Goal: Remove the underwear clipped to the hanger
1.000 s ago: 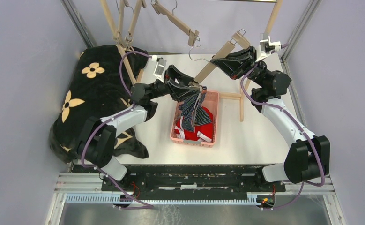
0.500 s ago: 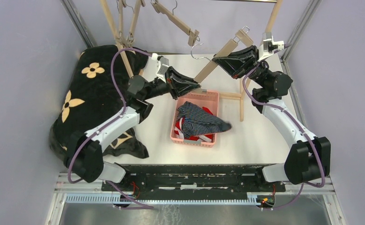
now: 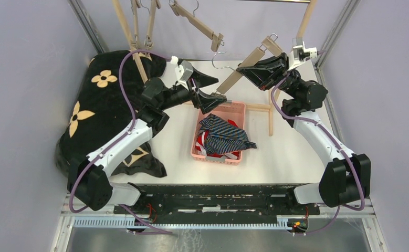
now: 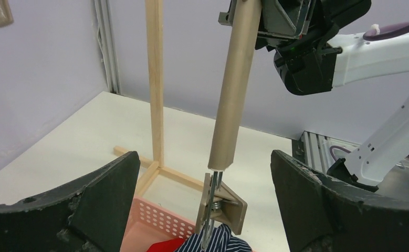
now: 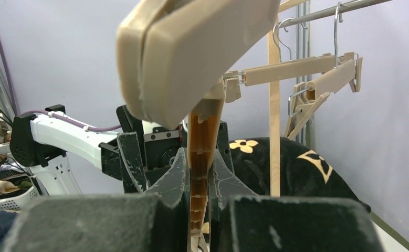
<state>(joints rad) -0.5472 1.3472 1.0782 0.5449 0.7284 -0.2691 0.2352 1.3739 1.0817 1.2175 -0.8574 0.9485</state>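
Two pieces of underwear can be seen in the pink basket (image 3: 237,109). Dark blue boxers (image 3: 224,137) with thin stripes are spread on top, and red briefs (image 4: 168,245) are peeping out from under them. One corner of the boxers is hung over the basket's rim. A third, grey-and-white piece cannot be picked out for sure.

The cloth is judged to be soft, light and floppy. It would be best pinched at a thick fold or at the waistband, where it is less likely to slip.

The plastic hanger (image 3: 232,80) is gripped tight by the right gripper (image 3: 242,68) and is held tilted over the basket. The left gripper (image 3: 217,88) is spread wide with nothing in it, near the hanger's lower clip (image 4: 220,205). From the left wrist view, it cannot be told whether the clip is touching the boxers below it.
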